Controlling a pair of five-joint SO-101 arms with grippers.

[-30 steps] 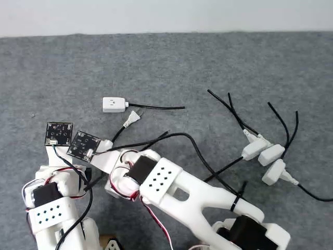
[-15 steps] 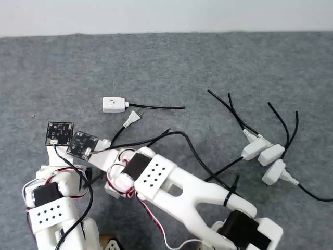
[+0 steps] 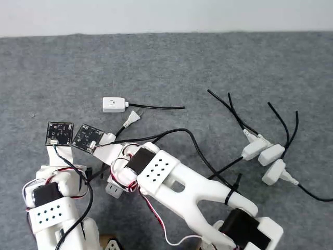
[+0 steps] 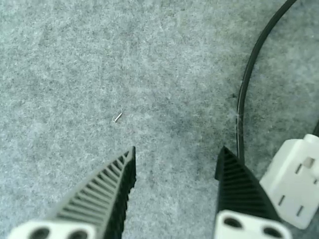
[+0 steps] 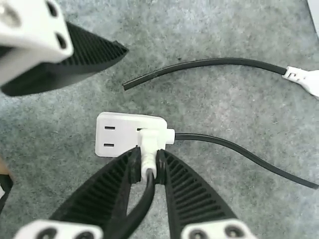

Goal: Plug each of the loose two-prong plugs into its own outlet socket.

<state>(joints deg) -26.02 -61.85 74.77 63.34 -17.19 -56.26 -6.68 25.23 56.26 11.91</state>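
My right gripper point(image 5: 148, 155) is shut on a white two-prong plug point(image 5: 150, 138), its black cable running down between the fingers. The plug sits against the face of a white outlet socket point(image 5: 115, 134), beside two free slots. My left gripper point(image 4: 178, 152) stands open over bare carpet, with a white outlet socket point(image 4: 294, 185) just outside one finger. Another loose plug point(image 3: 132, 119) lies near a lone outlet point(image 3: 114, 104) in the high view. The right arm point(image 3: 162, 176) reaches across toward the left arm point(image 3: 49, 208), covering its own gripper from above.
Three white outlets with plugs and black cables point(image 3: 265, 155) cluster at the right of the grey carpet. A short black cable point(image 5: 199, 64) ends in a white plug point(image 5: 305, 79). A black cable point(image 4: 246, 84) runs past the left gripper. A pale wall point(image 3: 166, 15) borders the far edge.
The right arm's wrist has shifted slightly away from the near edge and its forearm has swung a little. The left arm has stayed put.
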